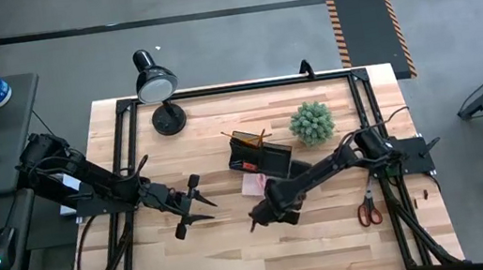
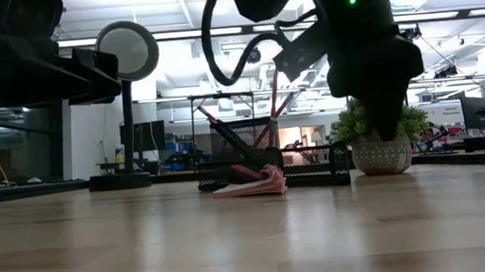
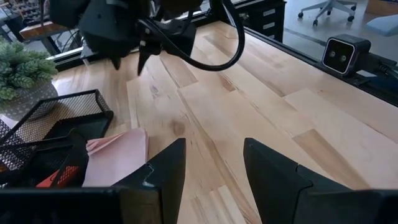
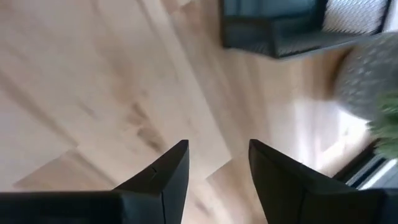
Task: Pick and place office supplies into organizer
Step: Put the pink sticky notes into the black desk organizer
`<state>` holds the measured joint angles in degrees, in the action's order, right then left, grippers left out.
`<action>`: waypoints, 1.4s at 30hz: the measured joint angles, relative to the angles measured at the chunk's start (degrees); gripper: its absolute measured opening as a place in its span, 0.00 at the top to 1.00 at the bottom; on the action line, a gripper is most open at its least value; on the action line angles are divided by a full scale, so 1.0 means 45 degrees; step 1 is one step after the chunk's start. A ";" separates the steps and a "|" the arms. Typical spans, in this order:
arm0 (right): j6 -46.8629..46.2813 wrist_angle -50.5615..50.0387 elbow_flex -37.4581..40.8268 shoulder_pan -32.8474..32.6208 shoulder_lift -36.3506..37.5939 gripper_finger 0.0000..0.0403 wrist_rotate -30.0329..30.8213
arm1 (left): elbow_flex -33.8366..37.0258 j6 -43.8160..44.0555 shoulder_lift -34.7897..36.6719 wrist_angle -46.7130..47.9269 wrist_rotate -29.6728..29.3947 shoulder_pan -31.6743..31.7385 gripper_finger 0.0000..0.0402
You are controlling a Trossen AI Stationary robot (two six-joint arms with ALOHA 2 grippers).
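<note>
Table [image 1: 239, 249]: organizer [image 1: 260, 154] at centre-back, pink sticky-note pad [image 1: 252, 185] touching its front. Scissors [image 1: 369, 211] appear in high view only, by rt edge. Rt gripper [image 4: 217, 171] and lt gripper [image 3: 214, 168]: both spread apart, empty.

Pale smooth wood table [image 1: 237, 240], black wire-mesh metal organizer [image 1: 260, 154], pink paper pad [image 1: 252, 185]

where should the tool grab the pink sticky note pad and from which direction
Take the pink sticky note pad by its raised free edge, coming from above on the side away from the organizer. It lies flat on the table against the organizer's front, so that side is blocked. In the low view its sheets fan upward at one end, probably giving one finger room underneath.
</note>
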<state>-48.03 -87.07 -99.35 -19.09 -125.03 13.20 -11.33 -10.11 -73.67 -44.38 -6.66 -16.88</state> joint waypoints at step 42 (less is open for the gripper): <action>-0.7614 0.3945 0.4602 -0.0387 0.5004 0.68 0.0943 | 0.0000 -0.0024 0.0000 0.0142 0.0005 0.0000 0.63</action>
<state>-82.29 -69.32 -78.64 -20.83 -102.52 17.44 -11.33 -10.22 -73.67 -43.74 -6.63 -16.88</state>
